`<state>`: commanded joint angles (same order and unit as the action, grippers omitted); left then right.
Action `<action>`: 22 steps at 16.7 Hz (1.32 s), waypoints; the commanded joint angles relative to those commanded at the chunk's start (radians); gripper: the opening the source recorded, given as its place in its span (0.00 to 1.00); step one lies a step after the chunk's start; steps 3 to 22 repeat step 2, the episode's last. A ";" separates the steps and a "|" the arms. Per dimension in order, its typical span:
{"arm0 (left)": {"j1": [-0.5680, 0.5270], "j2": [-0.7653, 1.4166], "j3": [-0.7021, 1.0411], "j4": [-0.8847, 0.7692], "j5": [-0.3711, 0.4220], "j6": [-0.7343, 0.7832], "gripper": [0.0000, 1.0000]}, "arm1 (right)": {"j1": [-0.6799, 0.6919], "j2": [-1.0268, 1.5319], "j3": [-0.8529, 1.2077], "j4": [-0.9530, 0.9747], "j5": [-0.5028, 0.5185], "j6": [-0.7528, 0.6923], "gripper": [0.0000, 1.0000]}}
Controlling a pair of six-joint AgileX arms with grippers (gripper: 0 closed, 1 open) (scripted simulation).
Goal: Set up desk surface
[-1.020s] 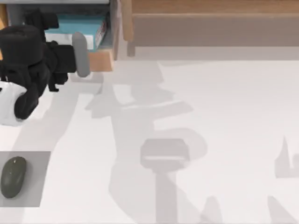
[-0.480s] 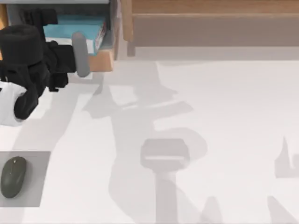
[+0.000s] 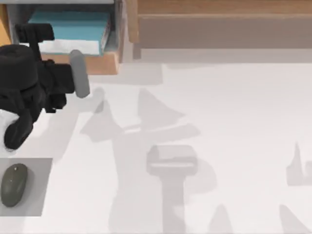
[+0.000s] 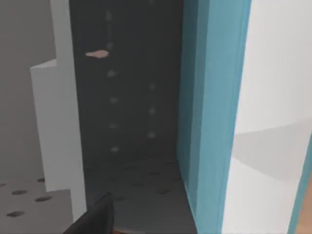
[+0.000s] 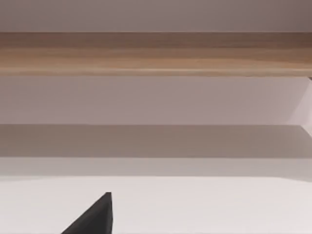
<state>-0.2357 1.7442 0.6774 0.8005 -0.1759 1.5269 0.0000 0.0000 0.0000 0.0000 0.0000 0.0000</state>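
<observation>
Hovering at the top view's far left, the left pincer [image 3: 36, 34] faces the teal book [image 3: 68, 27] in the wooden box; its spread cannot be told. The bench [image 3: 234, 122], spanning the whole view, looks rigid, heavy, ungraspable.

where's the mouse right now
In the top view the dark mouse sits on the small grey mat at the near left corner of the desk surface, below the left arm.
</observation>
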 joint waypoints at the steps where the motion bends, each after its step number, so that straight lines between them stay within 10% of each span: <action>1: -0.004 -0.015 -0.020 0.005 -0.003 0.000 1.00 | 0.000 0.000 0.000 0.000 0.000 0.000 1.00; 22: -0.008 -0.021 -0.029 0.008 -0.005 0.001 1.00 | 0.000 0.000 0.000 0.000 0.000 0.000 1.00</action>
